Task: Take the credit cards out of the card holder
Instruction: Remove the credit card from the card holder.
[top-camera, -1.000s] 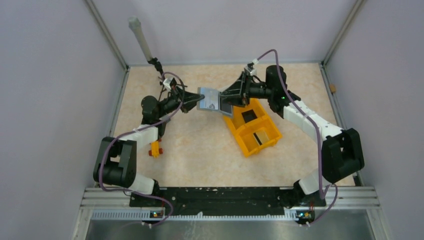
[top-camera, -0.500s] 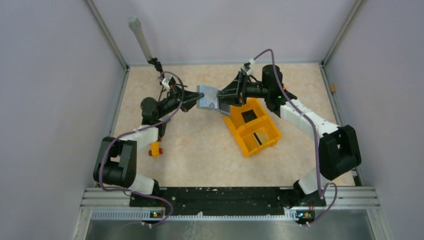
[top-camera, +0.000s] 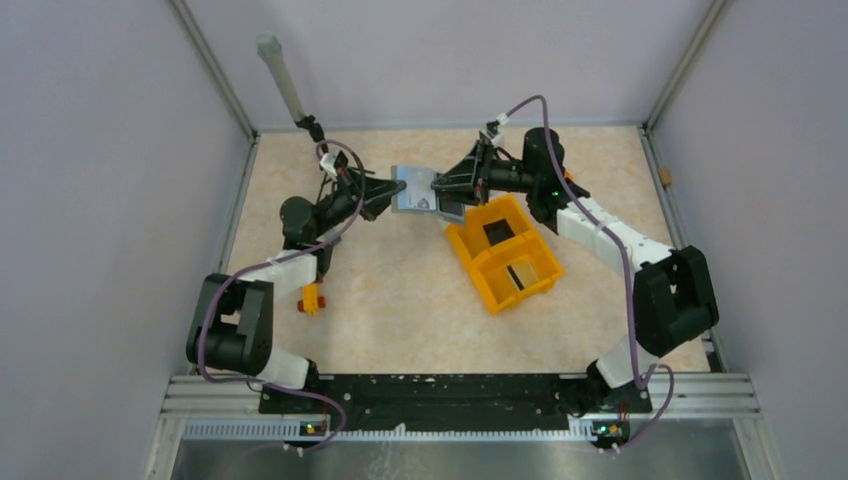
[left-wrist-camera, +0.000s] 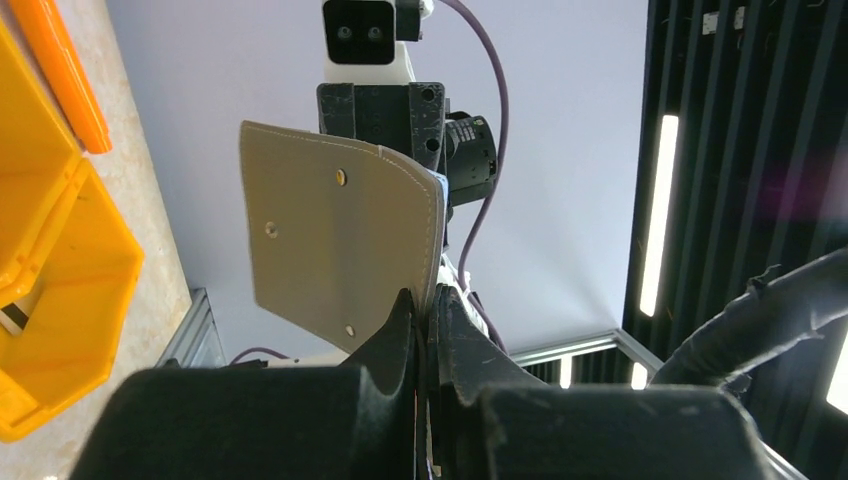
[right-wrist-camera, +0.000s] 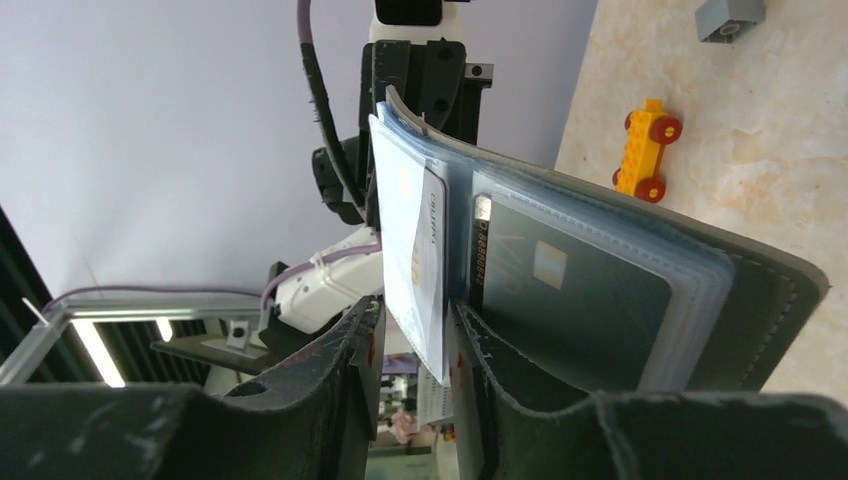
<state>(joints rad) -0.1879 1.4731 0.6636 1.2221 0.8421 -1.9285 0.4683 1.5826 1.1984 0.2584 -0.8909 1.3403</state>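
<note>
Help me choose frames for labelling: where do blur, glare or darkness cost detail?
Top external: even, soft light, but the card holder is tiny. Left wrist: the left fingers are a dark, blurred mass; light strips flare. Right wrist: the right fingers are blurred, the credit cards sharp.

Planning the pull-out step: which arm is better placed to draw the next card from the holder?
Right. The right end effector straddles the pale credit card sticking out of the card holder, jaws either side. The left end effector is clamped on the holder's edge, holding it up.
</note>
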